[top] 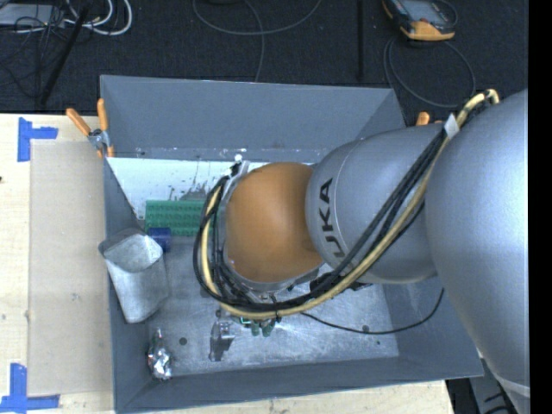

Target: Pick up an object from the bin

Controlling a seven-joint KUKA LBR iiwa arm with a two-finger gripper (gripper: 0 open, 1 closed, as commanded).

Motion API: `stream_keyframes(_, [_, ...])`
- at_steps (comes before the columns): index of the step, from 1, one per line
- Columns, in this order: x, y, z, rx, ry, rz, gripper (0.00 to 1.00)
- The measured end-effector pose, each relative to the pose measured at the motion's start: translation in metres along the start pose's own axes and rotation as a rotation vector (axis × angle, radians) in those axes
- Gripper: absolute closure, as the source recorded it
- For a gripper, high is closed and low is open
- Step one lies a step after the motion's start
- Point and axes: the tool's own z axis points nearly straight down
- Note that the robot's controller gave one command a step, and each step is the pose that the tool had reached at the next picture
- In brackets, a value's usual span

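Silver-grey rounded metal arm link [371,205]: black letters "UKA" running vertically along its side. No other marking legible.

White glare washes the far floor of the grey metal bin [259,115]; the arm's rounded orange cover [267,222] shines softly; the area behind the bin lies dark.

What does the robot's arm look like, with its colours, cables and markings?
The arm is thick, rounded and silver-grey. Its wrist carries a smooth orange dome cover. Black and yellow cables run along the arm and loop round the cover. Black letters "UKA" show on the grey casing.
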Motion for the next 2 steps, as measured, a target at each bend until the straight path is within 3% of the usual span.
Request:
stream_keyframes(1, [-0.046,-0.104,0.069,-0.006,-0.009,0.255,0.00])
stream_keyframes(2, [-0.064,-0.155,0.039,-0.001,-0.012,0.188,0.00])
